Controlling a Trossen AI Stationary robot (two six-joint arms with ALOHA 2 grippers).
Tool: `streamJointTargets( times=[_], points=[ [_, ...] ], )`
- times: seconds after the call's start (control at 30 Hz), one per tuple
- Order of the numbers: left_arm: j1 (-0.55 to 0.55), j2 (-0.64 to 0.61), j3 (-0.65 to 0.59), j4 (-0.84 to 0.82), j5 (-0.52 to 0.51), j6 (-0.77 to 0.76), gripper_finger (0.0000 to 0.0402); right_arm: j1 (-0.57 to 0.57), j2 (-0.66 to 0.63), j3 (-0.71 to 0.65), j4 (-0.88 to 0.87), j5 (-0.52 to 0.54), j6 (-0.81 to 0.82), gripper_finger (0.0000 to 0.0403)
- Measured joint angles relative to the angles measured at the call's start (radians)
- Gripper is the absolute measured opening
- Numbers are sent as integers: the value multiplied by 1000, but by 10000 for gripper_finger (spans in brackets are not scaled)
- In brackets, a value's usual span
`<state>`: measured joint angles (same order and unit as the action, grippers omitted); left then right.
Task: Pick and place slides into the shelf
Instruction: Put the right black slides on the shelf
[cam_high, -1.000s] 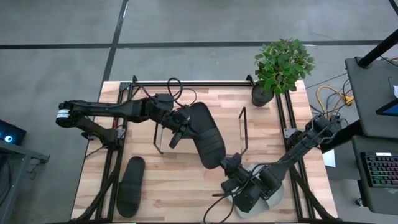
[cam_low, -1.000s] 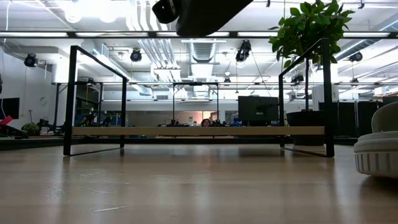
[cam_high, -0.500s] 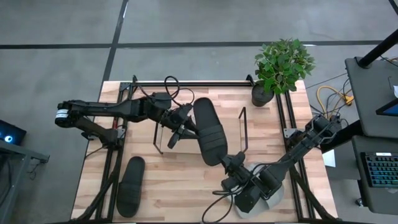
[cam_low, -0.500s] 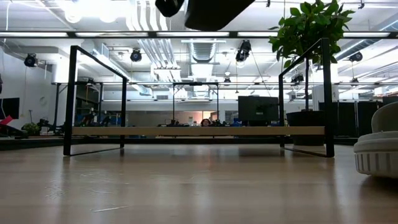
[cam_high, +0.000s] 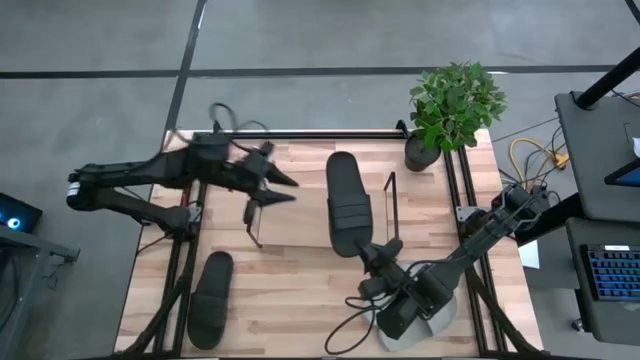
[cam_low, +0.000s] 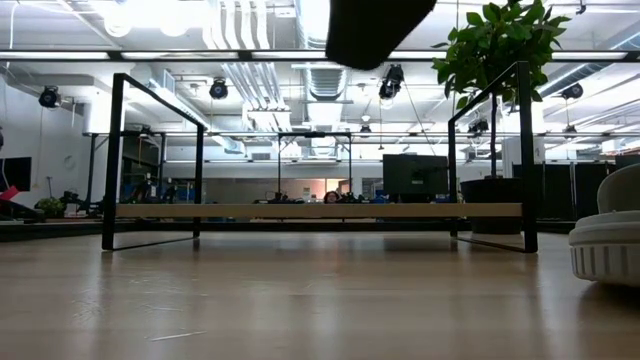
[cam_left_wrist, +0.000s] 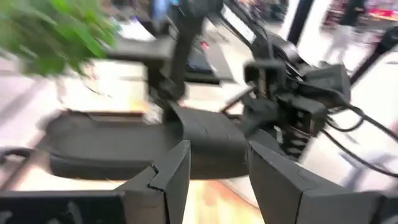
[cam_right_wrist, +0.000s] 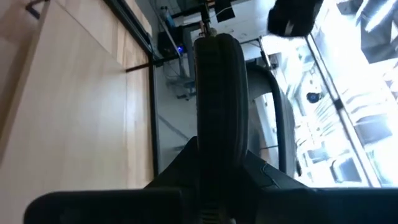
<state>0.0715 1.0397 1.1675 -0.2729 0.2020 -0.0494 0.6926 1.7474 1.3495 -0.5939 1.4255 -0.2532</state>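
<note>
A black slide (cam_high: 347, 203) hangs in the air over the shelf (cam_high: 300, 225); the low view shows it (cam_low: 378, 28) high above the shelf's wood board (cam_low: 320, 211). My right gripper (cam_high: 374, 256) is shut on its near end. Left of the slide, my left gripper (cam_high: 283, 187) stands open and apart from it, with the slide (cam_left_wrist: 143, 149) ahead of its fingers in the left wrist view. A second black slide (cam_high: 210, 298) lies flat at the table's near left. A light grey slide (cam_low: 605, 245) lies on the table under my right arm. My right gripper pinches the black slide's near end (cam_right_wrist: 217, 146) between its two fingers (cam_right_wrist: 177, 171). It comes from the table's near side, with the fingers running along the slide's length. The slide is lifted clear and reaches away toward the far edge above the shelf.
A potted plant (cam_high: 452, 108) stands at the far right corner. Black rails (cam_high: 300, 133) frame the table's far and side edges. The shelf's wire end frames (cam_low: 155, 160) rise at both ends of the board. Bare wood shows between the shelf and the near edge.
My left gripper has opened, let go of the black slide and drawn back toward the table's left and far edges. The slide, still in my right gripper, has swung from a slant to point straight at the far edge and shifted right.
</note>
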Motion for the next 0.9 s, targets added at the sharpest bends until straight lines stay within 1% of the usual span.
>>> streamJointTargets(
  times=[0.07,0.13,0.27,0.4,0.47,0.6,0.9],
  points=[
    [-2,-44,-10,1,-29,5,141,0,0,0,-23,-5,42,39],
    [-2,-77,-15,-7,-32,5,141,0,0,0,-53,-7,95,39],
    [-2,-110,-43,-15,-39,5,141,0,0,-5,-145,-21,256,39],
    [-2,-121,-99,-9,-80,5,141,0,13,-35,-206,-71,399,39],
    [-2,-116,-122,-5,-102,5,141,1,34,-48,-207,-71,410,39],
    [-2,-101,-158,21,-106,5,141,1,86,-47,-206,-67,419,39],
    [-2,-79,-160,47,-104,5,142,0,172,-44,-223,-67,486,39]
  ],
)
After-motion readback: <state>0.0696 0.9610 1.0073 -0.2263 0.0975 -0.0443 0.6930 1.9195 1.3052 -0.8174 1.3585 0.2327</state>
